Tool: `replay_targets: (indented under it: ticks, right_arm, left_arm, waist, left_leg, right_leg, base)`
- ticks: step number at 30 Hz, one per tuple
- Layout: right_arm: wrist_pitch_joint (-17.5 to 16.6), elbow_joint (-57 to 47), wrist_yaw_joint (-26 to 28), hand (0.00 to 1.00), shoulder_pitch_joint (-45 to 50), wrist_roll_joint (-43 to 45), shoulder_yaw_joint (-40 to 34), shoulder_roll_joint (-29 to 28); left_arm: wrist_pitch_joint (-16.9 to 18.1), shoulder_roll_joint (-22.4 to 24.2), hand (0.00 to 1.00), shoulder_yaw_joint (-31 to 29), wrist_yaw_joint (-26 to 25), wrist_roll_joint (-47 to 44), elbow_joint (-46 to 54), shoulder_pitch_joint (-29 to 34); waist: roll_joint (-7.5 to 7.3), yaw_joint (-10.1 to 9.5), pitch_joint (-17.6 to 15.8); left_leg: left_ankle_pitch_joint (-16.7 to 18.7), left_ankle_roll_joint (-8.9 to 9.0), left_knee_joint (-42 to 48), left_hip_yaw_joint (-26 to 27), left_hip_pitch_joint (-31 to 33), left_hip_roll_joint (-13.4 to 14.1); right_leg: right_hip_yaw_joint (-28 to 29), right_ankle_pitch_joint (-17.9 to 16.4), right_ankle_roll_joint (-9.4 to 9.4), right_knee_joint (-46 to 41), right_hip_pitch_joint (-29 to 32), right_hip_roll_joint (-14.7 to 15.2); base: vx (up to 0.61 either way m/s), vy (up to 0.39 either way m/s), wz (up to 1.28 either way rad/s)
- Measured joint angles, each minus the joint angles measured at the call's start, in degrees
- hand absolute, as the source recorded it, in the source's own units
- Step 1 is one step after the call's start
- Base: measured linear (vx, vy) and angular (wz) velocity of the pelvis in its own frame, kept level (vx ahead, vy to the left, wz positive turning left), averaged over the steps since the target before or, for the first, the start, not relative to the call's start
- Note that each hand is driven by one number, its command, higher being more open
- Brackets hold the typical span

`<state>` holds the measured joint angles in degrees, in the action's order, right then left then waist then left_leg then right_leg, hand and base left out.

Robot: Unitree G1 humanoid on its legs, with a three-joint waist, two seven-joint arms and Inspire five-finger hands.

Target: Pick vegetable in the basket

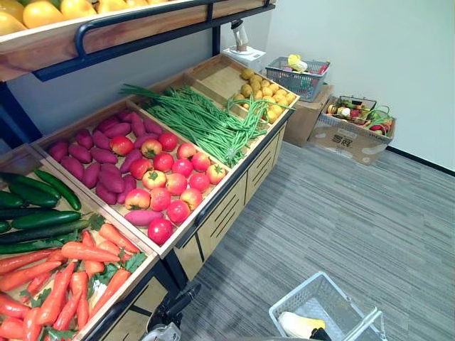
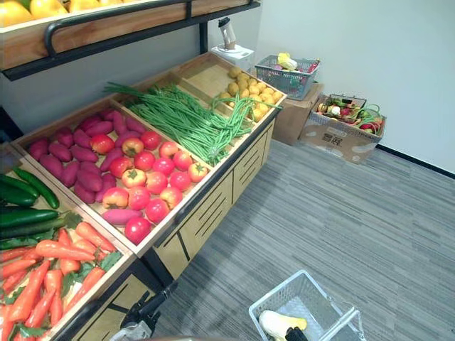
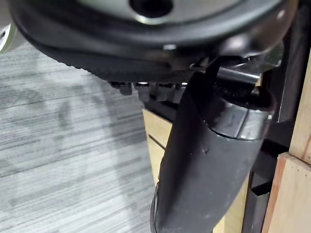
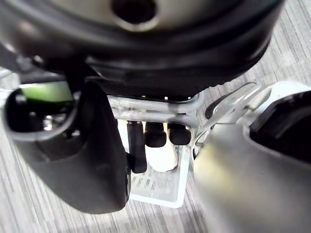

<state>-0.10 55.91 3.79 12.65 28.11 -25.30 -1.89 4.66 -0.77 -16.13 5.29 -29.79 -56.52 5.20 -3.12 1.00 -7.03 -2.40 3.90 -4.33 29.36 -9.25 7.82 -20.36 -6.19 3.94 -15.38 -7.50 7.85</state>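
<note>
Right hand clamped on the basket handle — left hand beside the produce stand, grip unreadable.

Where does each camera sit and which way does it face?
Left eye: head, down onto the produce stand; left hand at bottom edge.
Right eye: head, same scene; both share the white basket.
Left wrist: along the left hand, toward floor and produce stand.
Right wrist: along the right hand, fingers curled on the basket's handle.
</note>
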Motion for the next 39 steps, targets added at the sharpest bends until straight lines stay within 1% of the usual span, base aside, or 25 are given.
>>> replay_targets:
  ticks: [4, 6, 7, 8, 9, 10, 11, 12, 13, 14, 15, 16, 17, 18, 19, 20, 21, 24, 25, 27, 29, 32, 37, 38, 39]
  right_arm:
    - [0.1, 0.1, 0.3, 0.00, -1.1, -1.1, 0.0, 0.0]
    - [0.1, 0.4, 0.8, 0.00, -1.8, -1.2, 0.1, 0.5]
    - [0.0, 0.2, 0.9, 0.00, -2.2, -1.1, 0.0, 1.1]
    - [-0.1, -0.1, 0.9, 0.00, -2.1, -1.1, -0.1, 1.2]
    - [-0.3, -0.2, 0.9, 0.00, -1.9, -1.0, -0.2, 1.2]
    - [-0.3, -0.6, 0.9, 0.00, -1.2, -1.0, -0.1, 1.2]
    - [-0.7, -1.3, 0.9, 0.00, -0.7, -1.0, 0.1, 1.0]
    - [-1.0, -1.6, 1.1, 0.00, -0.4, -1.0, 1.8, 0.6]
    - [-1.2, -1.5, 1.3, 0.00, -0.4, -1.1, 2.8, 0.1]
    - [-1.2, -1.1, 2.6, 0.00, -0.6, -1.1, 3.2, 0.0]
    - [-1.2, -1.0, 2.4, 0.00, -0.6, -1.1, 3.8, 0.2]
    - [-1.2, -0.8, 2.6, 0.00, -0.5, -1.1, 4.5, -0.3]
    - [-1.3, 0.3, 2.4, 0.00, -0.7, -1.2, 4.9, -0.8]
    - [-1.4, 1.0, 2.2, 0.00, -1.4, -1.3, 4.4, -0.2]
    - [-1.5, 1.0, 2.2, 0.00, -1.4, -1.9, 4.4, 0.1]
    - [-1.8, 1.1, 2.3, 0.00, -2.0, -3.5, 4.4, 0.7]
    - [-1.8, 1.2, 2.3, 0.00, -2.6, -3.5, 4.7, 0.8]
    - [-0.9, 1.3, 2.2, 0.00, -4.0, -3.5, 6.7, 0.7]
    - [-0.6, 1.5, 1.9, 0.00, -4.2, -3.4, 6.6, 0.7]
    - [-0.1, 2.4, 1.3, 0.00, -4.6, -3.4, 6.2, 0.1]
    - [0.1, 2.5, 1.0, 0.00, -4.5, -3.4, 6.2, -0.1]
    - [0.0, 2.5, 1.0, 0.00, -4.3, -5.0, 6.3, -0.2]
    - [0.0, 3.5, 1.0, 0.00, -4.6, -6.2, 6.3, 0.0]
    - [-0.1, 3.6, 1.0, 0.00, -4.9, -6.1, 6.3, -0.1]
    - [-0.2, 3.5, 0.9, 0.00, -4.9, -5.3, 6.2, -0.1]
  left_arm:
    - [1.4, -0.1, 1.00, 0.0, -0.2, -1.2, -0.1, 0.2]
    - [1.9, -0.1, 1.00, 0.0, -0.4, -1.7, -0.3, 0.3]
    - [2.5, 0.0, 1.00, 0.0, -0.3, -1.7, -0.5, 0.3]
    - [2.8, -0.2, 1.00, -0.1, -0.3, -1.7, -0.4, 0.3]
    - [3.0, -0.4, 1.00, -0.1, -0.3, -1.7, -0.3, 0.3]
    - [3.5, -0.3, 1.00, -0.5, -0.3, -1.6, -0.3, 0.3]
    - [3.8, -0.3, 1.00, -0.8, -0.3, -1.5, -0.4, 0.3]
    - [4.0, -0.3, 1.00, -1.3, -0.5, -1.5, -0.5, 0.5]
    - [4.1, -0.3, 1.00, -1.3, -0.5, -1.5, -0.5, 1.0]
    - [3.9, -0.3, 1.00, -2.8, -0.3, -1.5, -0.7, 1.4]
    - [3.9, -0.4, 1.00, -3.2, -0.4, -1.5, -1.0, 1.9]
    - [3.9, -0.9, 1.00, -3.5, -0.4, -1.5, -0.9, 3.4]
    - [3.9, -1.5, 1.00, -4.4, -0.5, -1.8, -0.9, 4.7]
    - [3.5, -1.0, 1.00, -5.0, -0.9, -1.8, -1.4, 4.9]
    - [3.5, -0.7, 1.00, -5.1, -1.1, -1.9, -1.4, 5.1]
    - [3.5, 0.1, 1.00, -5.0, -1.3, -2.3, -1.3, 5.3]
    - [3.1, 0.4, 1.00, -5.0, -1.4, -2.3, -1.3, 5.4]
    - [2.3, 0.3, 1.00, -4.7, -1.1, -2.2, -1.1, 5.5]
    - [2.3, 0.1, 1.00, -4.3, -1.0, -2.2, -0.9, 5.5]
    - [2.2, -1.0, 1.00, -2.6, -0.9, -2.2, -0.9, 5.5]
    - [2.2, -1.6, 1.00, -1.6, -1.0, -2.2, -0.9, 5.5]
    - [2.3, -2.1, 1.00, 0.1, -1.0, -2.3, -1.0, 5.5]
    - [2.4, -2.2, 1.00, 0.1, -1.2, -3.4, -1.2, 5.7]
    - [2.3, -2.4, 1.00, 0.2, -1.2, -3.5, -1.1, 5.7]
    - [2.3, -2.7, 1.00, 0.6, -1.0, -3.2, -0.9, 5.7]
  waist:
    - [0.04, -0.68, -0.7]
    - [0.43, -0.64, -1.5]
    - [0.52, -0.70, -2.0]
    - [0.15, -0.79, -2.2]
    - [-0.13, -0.86, -2.5]
    - [0.63, -0.87, -2.9]
    - [0.70, -0.83, -2.8]
    - [0.92, -0.89, -2.9]
    - [0.98, -1.08, -2.9]
    - [0.88, -1.25, -2.9]
    - [0.67, -1.34, -2.8]
    - [-1.10, -1.86, -2.3]
    - [-2.90, -2.97, -1.4]
    - [-2.62, -3.69, -1.2]
    - [-2.28, -3.69, -1.0]
    - [-0.94, -3.61, -1.1]
    - [-0.21, -3.61, -0.9]
    - [-0.23, -3.79, -0.4]
    - [-0.28, -3.80, -0.4]
    - [-1.24, -3.91, 0.1]
    - [-1.62, -3.91, 0.5]
    - [-1.70, -3.90, 1.0]
    - [-1.57, -3.85, 1.3]
    - [-1.74, -3.50, 1.2]
    - [-2.18, -2.45, 1.4]
  left_leg:
    - [-0.1, 0.08, -0.6, -1.9, 0.0, -0.2]
    - [-0.1, -0.08, -0.6, -3.8, 0.1, -0.4]
    - [0.6, -1.21, -0.5, -7.1, 0.3, -1.3]
    - [1.1, -1.77, -0.2, -8.9, 0.3, -1.9]
    - [1.6, -2.34, 0.3, -10.9, 0.4, -2.4]
    - [2.5, -3.39, 1.8, -15.5, 0.9, -2.2]
    - [2.9, -3.70, 2.6, -18.7, 1.5, -2.0]
    - [3.9, -3.87, 4.3, -22.9, 3.5, -1.7]
    - [3.9, -3.93, 4.6, -24.6, 4.0, -1.7]
    - [3.9, -3.99, 4.3, -27.5, 4.4, -1.9]
    - [3.8, -3.98, 4.1, -28.2, 4.3, -2.1]
    - [3.7, -3.78, 3.4, -29.0, 4.2, -3.5]
    - [3.1, -2.25, 2.6, -29.1, 4.0, -4.9]
    - [2.5, -1.03, 2.2, -29.3, 3.8, -4.5]
    - [2.2, -0.73, 2.2, -28.7, 3.9, -4.2]
    - [1.7, -0.03, 1.8, -28.5, 4.3, -3.0]
    - [1.4, 0.80, 1.2, -29.0, 4.2, -2.3]
    - [1.2, 1.53, -0.4, -29.2, 2.6, -1.8]
    - [1.2, 1.55, -0.6, -29.1, 2.3, -1.8]
    - [1.2, 1.58, -0.6, -28.6, 2.3, -2.1]
    - [1.2, 1.58, -0.6, -28.5, 2.2, -2.3]
    - [1.2, 1.57, -0.6, -28.6, 1.6, -2.3]
    - [0.4, 1.44, -0.6, -28.5, 2.1, -2.5]
    - [-1.1, 0.89, -0.6, -28.2, 3.0, -3.3]
    - [-2.7, -1.07, -1.0, -26.8, 4.5, -4.0]
  right_leg:
    - [-1.0, 0.1, 0.04, -0.2, -0.8, -0.1]
    - [-1.2, 0.1, 0.04, -3.6, -0.4, 0.3]
    - [0.1, 0.1, 0.01, -12.7, 2.5, 2.2]
    - [1.9, 0.4, -0.50, -17.2, 3.7, 3.0]
    - [4.2, 1.6, -2.32, -21.2, 5.0, 3.5]
    - [8.7, 4.9, -7.01, -28.4, 8.2, 2.8]
    - [12.8, 0.4, -5.41, -30.0, 9.9, 0.8]
    - [16.4, -4.4, -3.84, -27.3, 11.5, -1.7]
    - [17.9, -5.1, -3.19, -25.0, 12.3, -2.8]
    - [21.9, -5.5, -2.16, -17.0, 12.6, -4.8]
    - [23.5, -4.6, -1.11, -12.8, 12.1, -5.3]
    - [26.5, -0.2, 0.41, -5.7, 12.0, -5.3]
    - [26.7, -3.0, 0.27, -3.8, 11.9, -3.8]
    - [25.7, -3.8, 0.10, -2.7, 11.4, -3.6]
    - [24.9, -3.9, 0.20, -1.8, 11.2, -3.6]
    - [23.3, -3.9, 0.14, -0.6, 10.5, -4.2]
    - [22.0, -3.6, -0.30, 1.0, 9.1, -4.7]
    - [19.9, -3.4, -0.52, 4.0, 5.6, -5.0]
    - [19.6, -3.4, -0.49, 4.4, 5.0, -5.0]
    - [19.3, -3.2, -0.20, 4.8, 4.4, -4.8]
    - [19.2, -3.0, 0.02, 4.8, 4.2, -4.5]
    - [18.8, -2.8, 0.15, 4.8, 3.0, -4.3]
    - [17.1, -2.9, 0.04, 4.9, 2.5, -4.1]
    - [15.5, -3.2, -0.36, 4.9, 2.5, -3.5]
    - [12.3, -3.3, -0.45, 5.5, 2.3, -2.0]
  base:
    - [-0.02, -0.026, 0.23]
    - [-0.03, -0.009, 0.61]
    - [-0.03, 0.010, 0.95]
    - [-0.02, 0.012, 1.14]
    - [-0.03, -0.039, 1.33]
    - [-0.04, -0.083, 1.59]
    - [-0.05, -0.147, 2.04]
    - [-0.03, -0.140, 1.63]
    - [-0.03, -0.208, 1.89]
    - [-0.01, -0.178, 1.39]
    - [-0.01, -0.223, 1.45]
    - [0.03, -0.214, 0.90]
    - [0.12, -0.231, 0.74]
    - [0.15, -0.171, 0.46]
    - [0.19, -0.122, 0.48]
    - [0.16, -0.114, 0.57]
    - [0.16, -0.109, 0.52]
    - [0.17, -0.043, 0.33]
    - [0.17, 0.014, 0.28]
    - [0.14, 0.036, 0.13]
    - [0.08, 0.040, 0.04]
    - [0.04, 0.032, 0.12]
    - [-0.04, 0.002, 0.19]
    - [-0.15, -0.025, 0.72]
    - [-0.17, -0.013, 0.94]
